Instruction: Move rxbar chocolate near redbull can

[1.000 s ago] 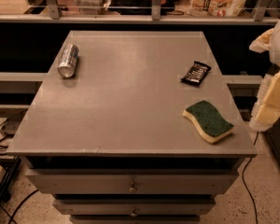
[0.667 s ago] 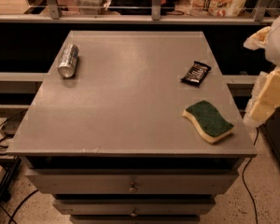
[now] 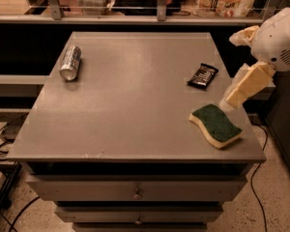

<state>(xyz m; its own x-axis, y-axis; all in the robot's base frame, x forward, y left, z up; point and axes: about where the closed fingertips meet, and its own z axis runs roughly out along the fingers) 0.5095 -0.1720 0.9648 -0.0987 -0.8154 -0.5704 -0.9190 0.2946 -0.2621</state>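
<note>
The rxbar chocolate [image 3: 203, 75] is the prize, lying flat near the right edge of the table [image 3: 135, 115], far across from its target. Biggest first: the grey tabletop offers a wide bare lane through its middle. The gripper [image 3: 232, 98] hangs at the right edge, between bar and sponge (released). The sponge [image 3: 216, 124] sits by the front-right corner, just in front of the bar. The redbull can [image 3: 70, 63] lies on its side close to the left edge, so the safer landing spot looks to be its inner side.
</note>
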